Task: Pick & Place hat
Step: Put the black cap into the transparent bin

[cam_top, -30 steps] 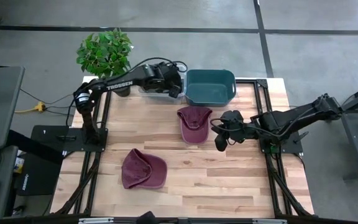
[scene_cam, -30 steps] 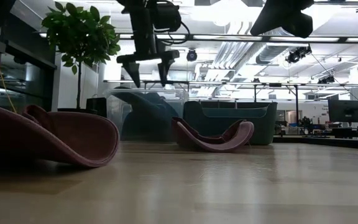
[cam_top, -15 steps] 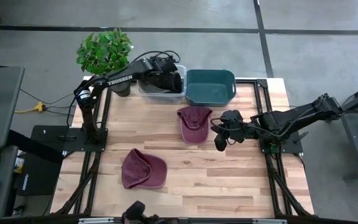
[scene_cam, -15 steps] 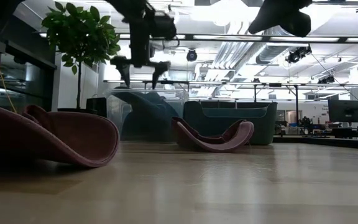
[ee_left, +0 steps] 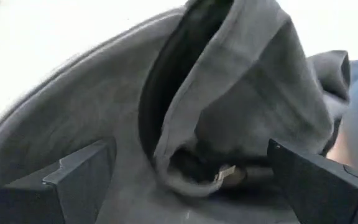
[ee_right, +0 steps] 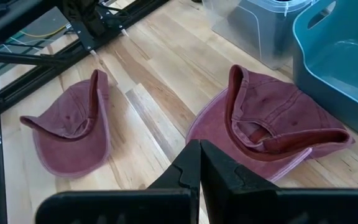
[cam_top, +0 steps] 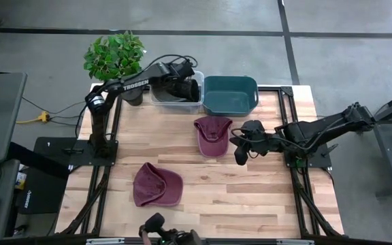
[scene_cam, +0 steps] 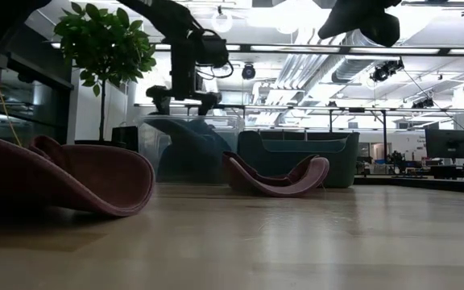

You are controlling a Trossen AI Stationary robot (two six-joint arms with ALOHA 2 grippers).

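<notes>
The left tool (cam_top: pixel 194 89) hangs spread wide over the clear bin (cam_top: pixel 163 99) (a grey hat (ee_left: pixel 229 112) lies inside). The right tool (cam_top: pixel 239 150), pinched closed and empty, hovers beside a maroon hat (cam_top: pixel 212 135).

Overhead down, table-level across, wrists close

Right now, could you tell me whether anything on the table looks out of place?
Both maroon caps lie upside down on the table, one near the front, one by the teal bin. Nothing looks spilled or damaged.

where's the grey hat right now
In the high view the grey hat sits in the clear bin at the table's far edge, beside the teal bin, under the open left gripper.
</notes>
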